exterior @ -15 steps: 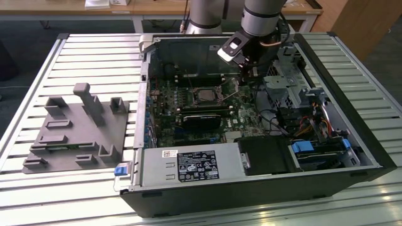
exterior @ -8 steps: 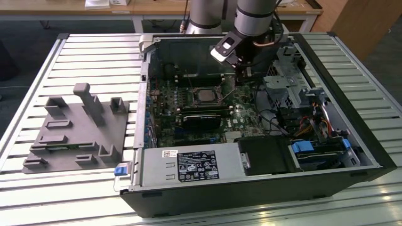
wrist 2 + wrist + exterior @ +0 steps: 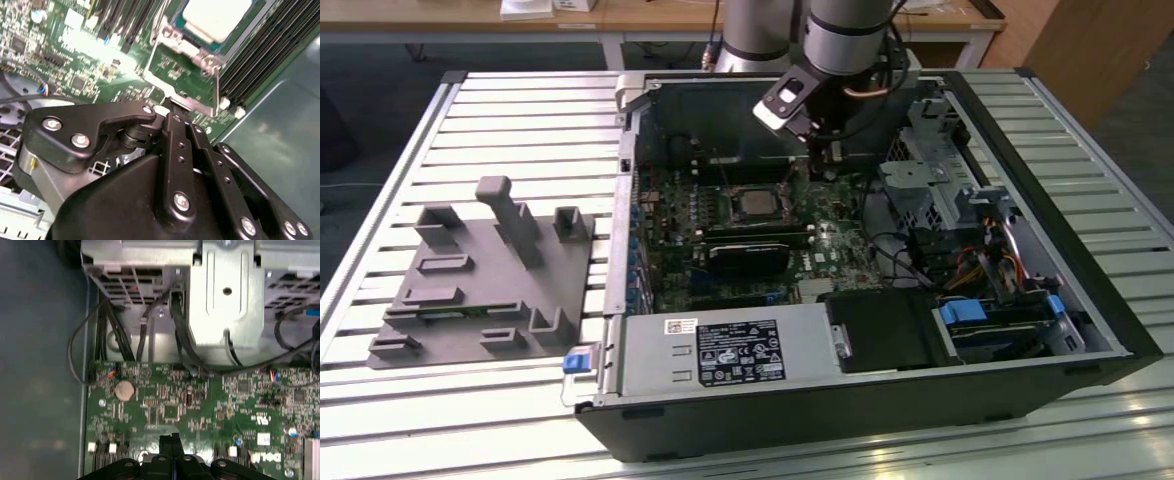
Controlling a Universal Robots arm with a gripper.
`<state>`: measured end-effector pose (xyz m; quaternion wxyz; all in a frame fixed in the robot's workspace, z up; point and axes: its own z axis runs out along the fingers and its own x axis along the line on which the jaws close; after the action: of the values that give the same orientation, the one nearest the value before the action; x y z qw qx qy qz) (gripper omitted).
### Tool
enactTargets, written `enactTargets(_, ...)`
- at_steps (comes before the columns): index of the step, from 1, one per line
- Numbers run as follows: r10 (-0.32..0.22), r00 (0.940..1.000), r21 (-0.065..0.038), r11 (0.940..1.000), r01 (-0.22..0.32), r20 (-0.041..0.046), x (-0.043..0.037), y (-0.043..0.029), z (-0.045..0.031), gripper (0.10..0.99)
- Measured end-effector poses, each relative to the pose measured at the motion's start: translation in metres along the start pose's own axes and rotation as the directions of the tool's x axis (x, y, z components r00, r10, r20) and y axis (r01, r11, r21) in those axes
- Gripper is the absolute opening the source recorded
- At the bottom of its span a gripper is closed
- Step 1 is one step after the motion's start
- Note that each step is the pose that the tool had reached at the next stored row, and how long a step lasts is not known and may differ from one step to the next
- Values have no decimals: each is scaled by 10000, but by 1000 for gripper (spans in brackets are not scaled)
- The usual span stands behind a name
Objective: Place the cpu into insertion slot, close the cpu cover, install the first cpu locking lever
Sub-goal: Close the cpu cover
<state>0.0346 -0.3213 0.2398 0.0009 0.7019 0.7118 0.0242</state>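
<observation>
The cpu (image 3: 754,203) lies flat in the insertion slot (image 3: 223,46) on the green motherboard, its pale metal top (image 3: 215,17) showing in the second wrist view. Beside the chip the cpu cover (image 3: 216,90) is swung open, and green board shows through its square cut-out. My gripper (image 3: 825,170) hangs inside the case just off the socket, toward the exterior view's right. Its black fingers (image 3: 176,125) are shut together, and the tips of my gripper (image 3: 169,106) sit at the cover's free edge. Whether they pinch that edge I cannot tell. In the first wrist view my gripper (image 3: 172,437) is low over the board.
A black card (image 3: 754,255) sits in front of the socket. Long memory slots (image 3: 260,55) run beside it. A metal drive cage (image 3: 927,185) and cables (image 3: 180,330) crowd the exterior view's right. The power supply (image 3: 720,355) is in front, and a grey fixture (image 3: 487,270) stands outside the case.
</observation>
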Motion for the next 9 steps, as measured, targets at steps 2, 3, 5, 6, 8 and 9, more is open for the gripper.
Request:
enactTargets(2, 1, 10000, 0, 10000, -1, 0, 1, -47, -2, 106)
enactTargets(3, 1, 10000, 0, 10000, -1, 0, 1, -66, -2, 106)
enactTargets(5, 1, 10000, 0, 10000, -1, -1, 2, -122, -4, 106)
enactTargets(6, 1, 10000, 0, 10000, -1, -1, 2, -144, -4, 106)
enactTargets(8, 1, 10000, 0, 10000, -1, -1, 3, -186, -5, 106)
enactTargets(9, 1, 10000, 0, 10000, -1, 0, 3, -205, -6, 106)
